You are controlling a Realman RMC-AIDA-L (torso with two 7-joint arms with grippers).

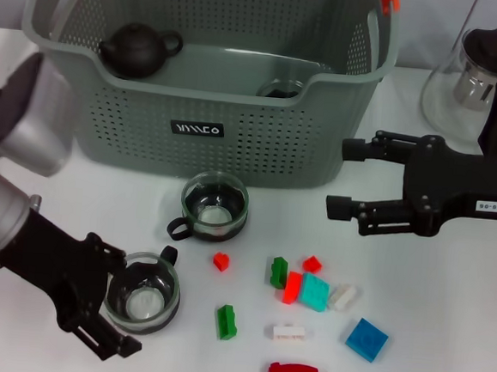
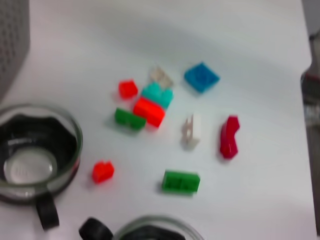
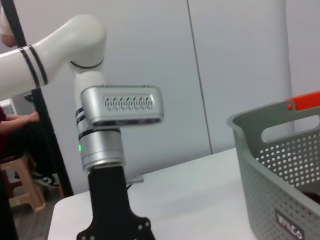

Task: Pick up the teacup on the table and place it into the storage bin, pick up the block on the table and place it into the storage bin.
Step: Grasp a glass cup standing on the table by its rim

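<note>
Left gripper (image 1: 127, 301) spread just above clear glass teacup (image 1: 143, 291) (black handle, upright).

Two upright glass teacups (image 1: 142, 292) (image 1: 215, 206) and scattered blocks (image 1: 313, 292) before grey perforated storage bin (image 1: 236, 120).

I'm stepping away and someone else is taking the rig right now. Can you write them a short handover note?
Left gripper: open, its fingers just above the near teacup on the table, not lifted.
Right gripper: open, empty, hovering right of the bin.
Second teacup stands on the table in front of the bin.
Blocks lie scattered on the table, none touched.
In the bin: a dark teapot and what looks like a glass cup.
A glass pot stands right of the bin.
Left: close on the near teacup, bin it, then the other teacup and the blocks.
</note>
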